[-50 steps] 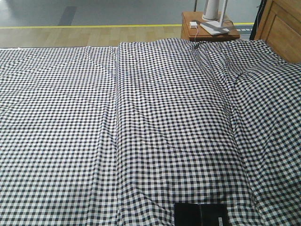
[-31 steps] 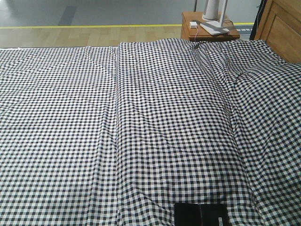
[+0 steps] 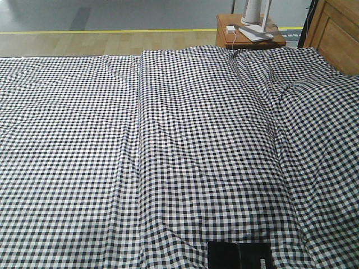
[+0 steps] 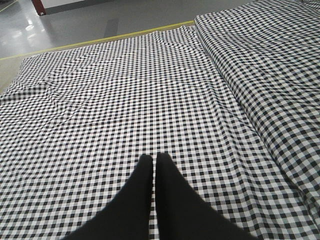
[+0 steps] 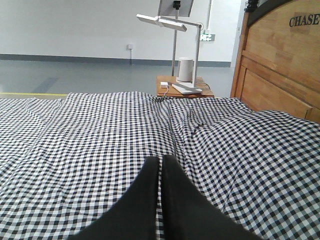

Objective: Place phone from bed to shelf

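The phone [image 3: 239,255] is lying flat on the bed [image 3: 168,140] at the near edge of the front view, looking thin, stiff and glossy, so it is probably going to be light but slippery, best pinched across its long edges. Its lower part is being cut off, neither wrist view is showing it, and the small brown nightstand is in sight beyond the bed. The left claw [image 4: 154,159] and right claw [image 5: 160,161] are hovering with fingers pressed together, holding nothing.

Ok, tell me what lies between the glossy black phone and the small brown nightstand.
Only rumpled black-and-white checked bed sheet, shown in the front-facing view.
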Robot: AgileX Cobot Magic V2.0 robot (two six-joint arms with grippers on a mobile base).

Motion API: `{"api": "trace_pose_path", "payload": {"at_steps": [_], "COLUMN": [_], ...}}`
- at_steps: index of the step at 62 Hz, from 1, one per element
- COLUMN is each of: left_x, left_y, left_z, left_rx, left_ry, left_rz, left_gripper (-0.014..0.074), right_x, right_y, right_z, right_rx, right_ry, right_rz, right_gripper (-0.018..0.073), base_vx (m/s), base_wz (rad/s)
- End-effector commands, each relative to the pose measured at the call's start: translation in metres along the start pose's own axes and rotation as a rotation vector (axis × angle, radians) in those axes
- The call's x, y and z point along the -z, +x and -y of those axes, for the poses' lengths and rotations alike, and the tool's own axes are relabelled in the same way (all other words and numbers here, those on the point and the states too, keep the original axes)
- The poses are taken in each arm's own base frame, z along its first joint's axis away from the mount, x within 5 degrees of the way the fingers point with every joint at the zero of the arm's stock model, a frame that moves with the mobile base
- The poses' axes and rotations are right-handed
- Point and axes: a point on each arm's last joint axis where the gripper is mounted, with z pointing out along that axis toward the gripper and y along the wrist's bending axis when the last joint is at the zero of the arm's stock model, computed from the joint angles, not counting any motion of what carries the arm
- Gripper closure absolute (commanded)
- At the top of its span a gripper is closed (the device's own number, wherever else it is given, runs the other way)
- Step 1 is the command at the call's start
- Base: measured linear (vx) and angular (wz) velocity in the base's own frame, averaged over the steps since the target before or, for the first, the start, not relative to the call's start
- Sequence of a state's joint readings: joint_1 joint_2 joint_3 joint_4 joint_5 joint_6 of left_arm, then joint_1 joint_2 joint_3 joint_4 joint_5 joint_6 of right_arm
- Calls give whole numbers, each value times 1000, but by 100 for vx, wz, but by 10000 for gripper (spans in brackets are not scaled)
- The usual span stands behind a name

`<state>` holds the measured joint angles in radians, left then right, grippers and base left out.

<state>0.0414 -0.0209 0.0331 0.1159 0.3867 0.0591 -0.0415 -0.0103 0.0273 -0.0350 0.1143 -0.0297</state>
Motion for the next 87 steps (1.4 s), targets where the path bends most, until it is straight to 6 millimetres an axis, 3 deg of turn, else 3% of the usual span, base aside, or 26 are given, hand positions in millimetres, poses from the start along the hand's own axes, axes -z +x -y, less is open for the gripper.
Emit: {"api": "trace_pose_path", "payload": {"at_steps": [1,33,43,58,66,77,87], "left_x": [0,0,0,0,0,0,0], "left_y": [-5,-5,-5,-5,-5,-5,-5], "left_z": [0,0,0,0,0,0,0], "left_rx": [2,2,2,2,2,2,2], "left_ry": [-5,-5,-5,-5,-5,-5,-5], "left_rz": [76,76,76,76,76,76,76], "left_gripper": [595,595,595,595,595,595,595], "right_x": [1,1,2,15,29,50,47], "right_y": [-4,-4,-13,-51,-88,-141,-179], "right_z": [0,0,0,2,4,8,10], "right_rx": [17,16,16,9,12,19,19], "right_ry": [1,1,4,17,26,37,38], "right_rz": [69,73,170,555,669,772,750], "right_gripper": [564,564,564,564,564,564,564], "base_vx": [0,0,0,0,0,0,0], "base_wz": [0,0,0,0,0,0,0]}}
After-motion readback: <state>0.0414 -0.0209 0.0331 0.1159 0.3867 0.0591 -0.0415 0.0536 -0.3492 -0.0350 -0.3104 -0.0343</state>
